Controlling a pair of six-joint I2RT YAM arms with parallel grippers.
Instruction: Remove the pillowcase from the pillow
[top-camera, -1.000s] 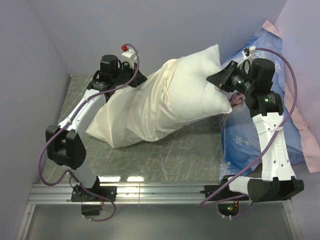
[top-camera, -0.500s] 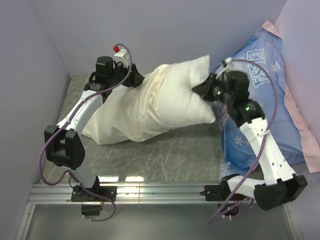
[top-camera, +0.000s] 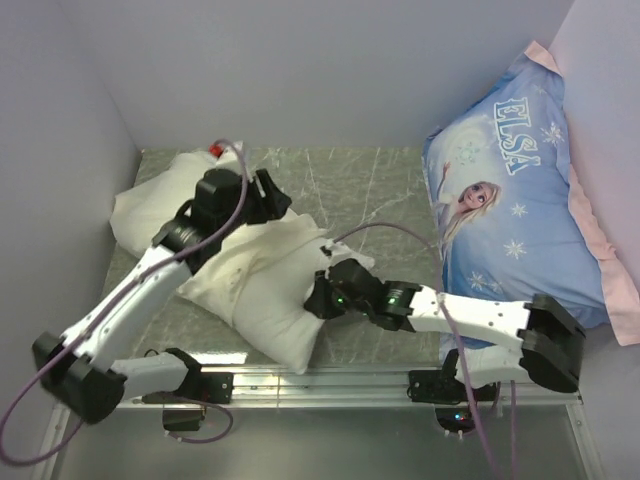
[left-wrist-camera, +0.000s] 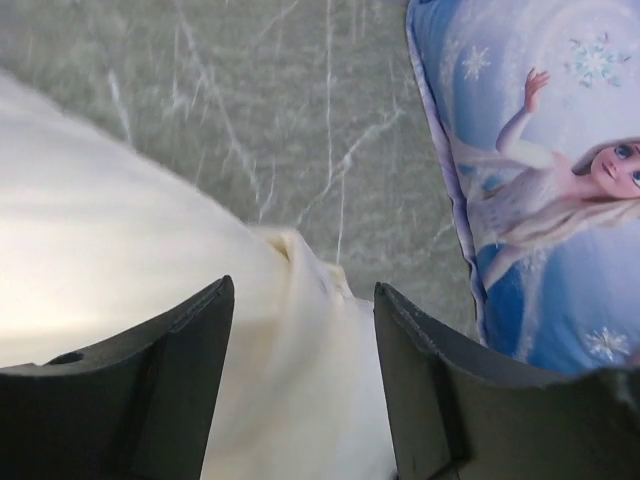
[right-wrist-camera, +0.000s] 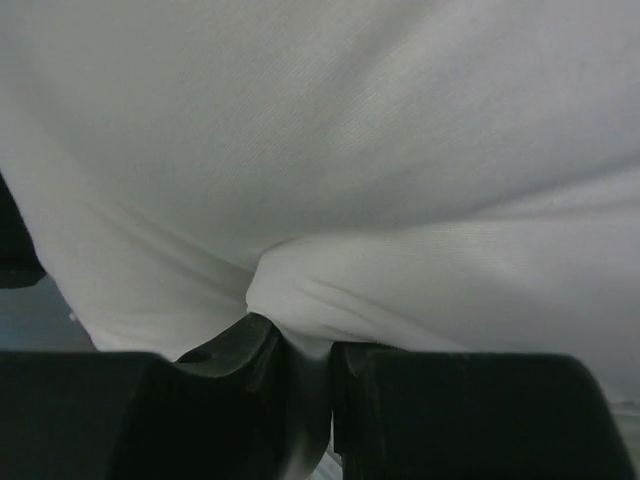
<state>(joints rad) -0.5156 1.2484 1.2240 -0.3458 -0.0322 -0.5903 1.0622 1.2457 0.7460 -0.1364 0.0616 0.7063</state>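
Reading across the scene, the only writing you will find is "ELSA" in white capitals on the blue cartoon-print pillow (top-camera: 510, 210). It has a pink edge and lies well to the right of both claws.

Your right claw (right-wrist-camera: 305, 345) is clenched on a pinched fold of the pillow (right-wrist-camera: 400, 150). That smooth white cloth fills everything ahead of and above its fingers (right-wrist-camera: 450, 410). From above, this claw lies low at the near-right edge of the plump bundle.

Your left claw (left-wrist-camera: 302, 300) is released, its dark tips well apart, hovering over the pillowcase (left-wrist-camera: 300, 390). That thin, cream, wrinkled fabric sits directly beneath and between the tips, with a puckered hem just ahead of them. To this claw's left the cloth looks whiter and smoother. Ahead of it lies the table (left-wrist-camera: 300, 100), a grey-green stone-look surface with pale veins. You cannot tell whether the left claw actually touches the fabric.
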